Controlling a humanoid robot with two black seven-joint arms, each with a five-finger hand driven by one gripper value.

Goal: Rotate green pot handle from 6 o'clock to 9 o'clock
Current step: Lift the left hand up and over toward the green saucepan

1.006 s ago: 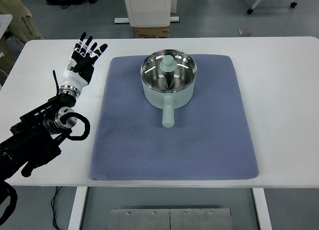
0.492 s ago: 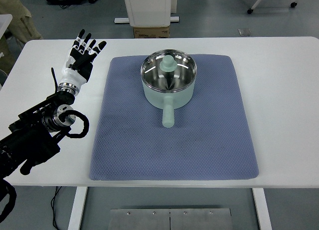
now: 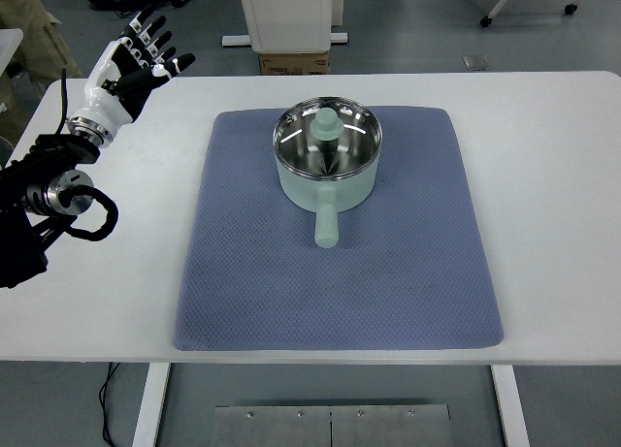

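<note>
A pale green pot (image 3: 328,180) with a steel lid and green knob (image 3: 326,125) sits on the upper middle of a blue mat (image 3: 340,282). Its handle (image 3: 327,223) points straight toward the near edge, at 6 o'clock. My left hand (image 3: 134,57) hovers over the table's far left corner, well left of the pot, fingers spread and holding nothing. Its black arm (image 3: 49,190) enters from the left edge. The right arm does not show.
The white table (image 3: 553,175) carries the mat. Beyond its far edge stand a white cabinet (image 3: 291,11) and a cardboard box (image 3: 295,62). A person's clothing (image 3: 29,30) shows at the top left corner.
My left hand has drawn back to the upper left, away from the mat, and the arm has pulled toward the left edge. The pot and handle have not moved.
</note>
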